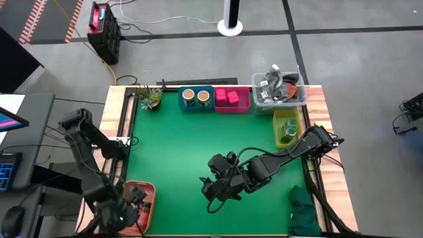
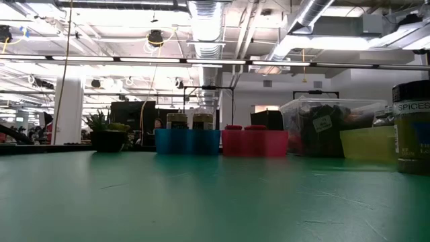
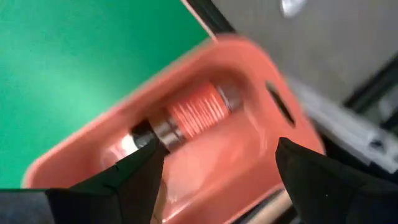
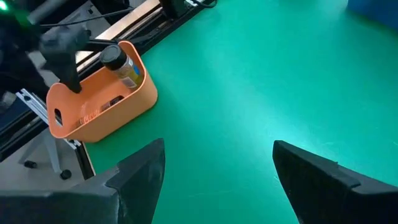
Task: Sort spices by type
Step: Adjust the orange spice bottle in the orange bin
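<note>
My left gripper [image 1: 132, 203] [image 3: 217, 180] hovers open over the orange bin [image 1: 148, 190] [image 3: 249, 56] at the table's near left corner. A dark-lidded jar [image 3: 193, 115] [image 4: 119, 62] lies inside that bin, between and beyond the fingers. My right gripper [image 1: 213, 190] [image 4: 217, 168] is open above bare green mat near the table's middle, holding nothing. At the far edge, two tan-topped jars [image 1: 195, 97] stand in a blue bin [image 2: 187, 141] and magenta packs [image 1: 227, 97] sit in a pink bin [image 2: 254, 142]. A green jar [image 1: 288, 131] sits in the yellow bin [image 1: 279, 119].
A clear tub of grey clutter [image 1: 279, 87] [image 2: 322, 128] sits at the far right corner and a small potted plant [image 1: 149, 97] at the far left. A jar labelled SPICES [image 2: 411, 131] stands at the low view's right edge. A dark green cloth [image 1: 305, 210] lies near right.
</note>
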You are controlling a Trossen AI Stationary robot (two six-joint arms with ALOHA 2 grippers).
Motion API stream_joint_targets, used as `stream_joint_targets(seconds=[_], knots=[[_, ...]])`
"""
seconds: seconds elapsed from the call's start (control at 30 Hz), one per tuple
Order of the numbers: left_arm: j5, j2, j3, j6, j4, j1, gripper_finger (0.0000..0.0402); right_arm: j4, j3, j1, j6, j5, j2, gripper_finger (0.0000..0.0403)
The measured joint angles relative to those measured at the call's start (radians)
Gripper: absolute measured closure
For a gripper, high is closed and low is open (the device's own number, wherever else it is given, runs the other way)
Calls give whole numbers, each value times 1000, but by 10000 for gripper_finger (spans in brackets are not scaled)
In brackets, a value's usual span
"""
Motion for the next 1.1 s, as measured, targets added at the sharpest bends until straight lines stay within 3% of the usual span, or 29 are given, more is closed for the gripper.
stream_joint_targets(seconds=[0.13,0.57,0.77,0.9,1.1], knots=[[55,71,5,137,-58,9,104,0,0,0,20,0,0,82],[24,137,4,555,-104,15,104,5,0,19,71,3,0,82],[24,137,-50,669,-4,13,104,7,0,26,83,7,0,82],[-34,137,-72,740,24,13,104,7,0,31,94,10,0,82],[-1,137,-115,757,58,24,104,7,0,32,97,11,0,82]])
